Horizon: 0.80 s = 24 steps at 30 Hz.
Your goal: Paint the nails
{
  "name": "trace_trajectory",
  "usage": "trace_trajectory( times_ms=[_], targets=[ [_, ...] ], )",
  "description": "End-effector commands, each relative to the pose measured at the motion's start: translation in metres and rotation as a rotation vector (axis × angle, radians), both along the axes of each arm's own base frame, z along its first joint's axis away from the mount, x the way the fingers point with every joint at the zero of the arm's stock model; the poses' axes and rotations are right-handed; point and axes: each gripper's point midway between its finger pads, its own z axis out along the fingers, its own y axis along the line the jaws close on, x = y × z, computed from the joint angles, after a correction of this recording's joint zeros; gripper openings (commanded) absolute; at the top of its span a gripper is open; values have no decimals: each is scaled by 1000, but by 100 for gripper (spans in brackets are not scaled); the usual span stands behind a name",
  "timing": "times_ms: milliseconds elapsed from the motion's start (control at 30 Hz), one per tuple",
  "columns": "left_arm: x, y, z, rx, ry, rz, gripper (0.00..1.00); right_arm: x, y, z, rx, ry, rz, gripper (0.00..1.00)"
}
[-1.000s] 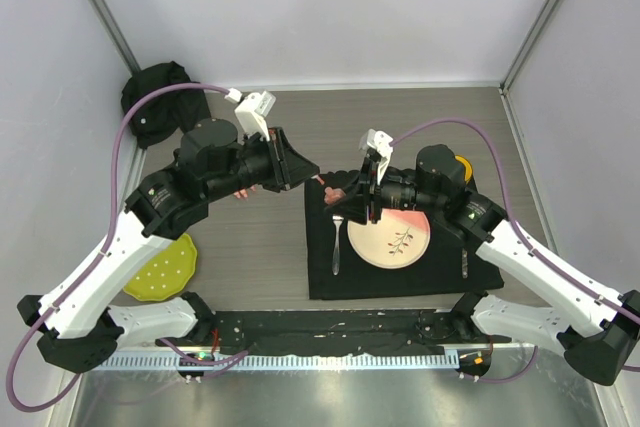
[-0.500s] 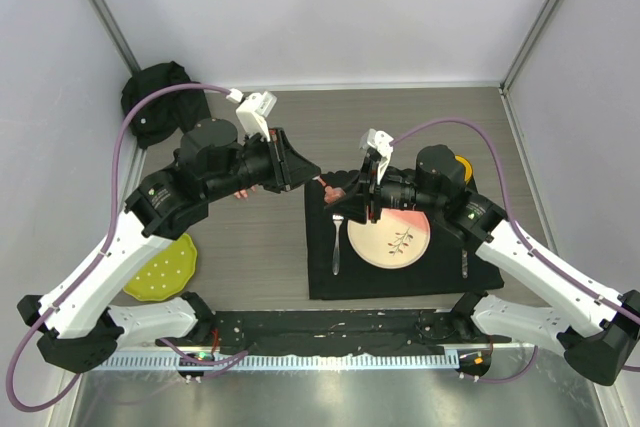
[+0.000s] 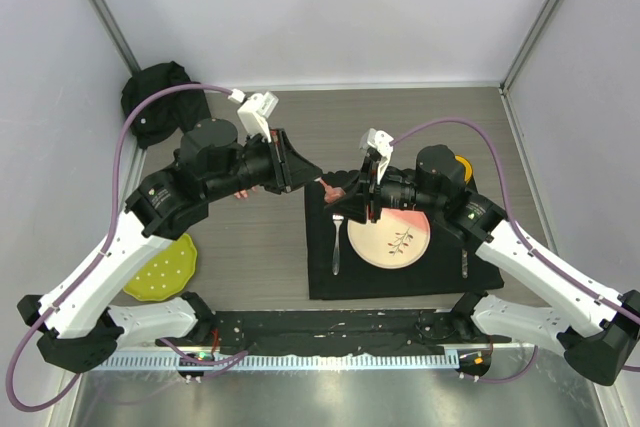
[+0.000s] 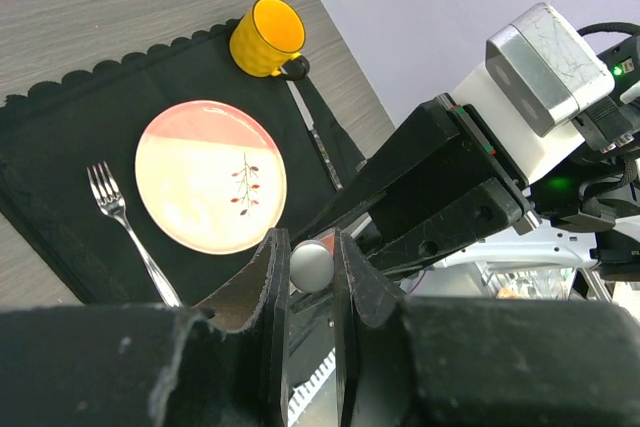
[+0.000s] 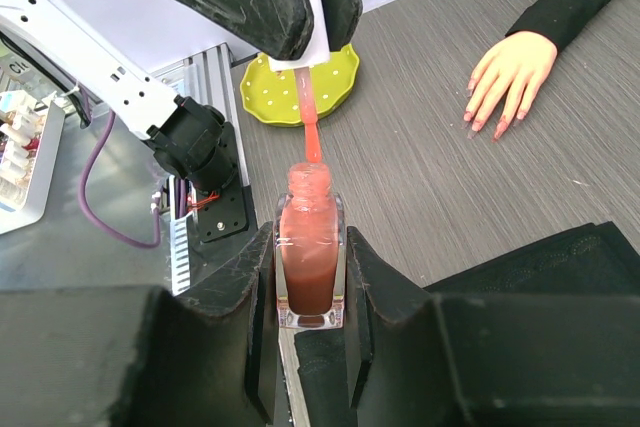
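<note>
Grey table (image 3: pixel 260 247), right jaws clamping polish bottle (image 5: pixel 310 247), left jaws pinching brush cap (image 4: pixel 311 265).

1. A black scalloped placemat (image 4: pixel 60 137) lies on the grey wood-grain table (image 3: pixel 400 122).
2. On it sits a pink-and-cream plate (image 4: pixel 210 190) with a sprig motif, a fork (image 4: pixel 120 212) just beside.
3. A yellow mug (image 4: pixel 266 37) stands at the mat's corner.
4. Well apart lies a lime dotted dish (image 3: pixel 160 269).

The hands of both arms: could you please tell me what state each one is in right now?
Left hand: closed on the white brush cap.
Right hand: closed on the open polish bottle.
</note>
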Motion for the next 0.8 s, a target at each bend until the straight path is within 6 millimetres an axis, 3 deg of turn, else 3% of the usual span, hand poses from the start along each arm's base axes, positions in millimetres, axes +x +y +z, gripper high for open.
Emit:
trace_trajectory(
  times_ms=[0,767],
  targets=[
    [-2,-6,16,-55,-28,-27,0,0,1,22,62,-52,-5,1],
    [-9,-16,5,-59,11,-69,0,-5,-1,31,93,-74,1,1]
  ],
)
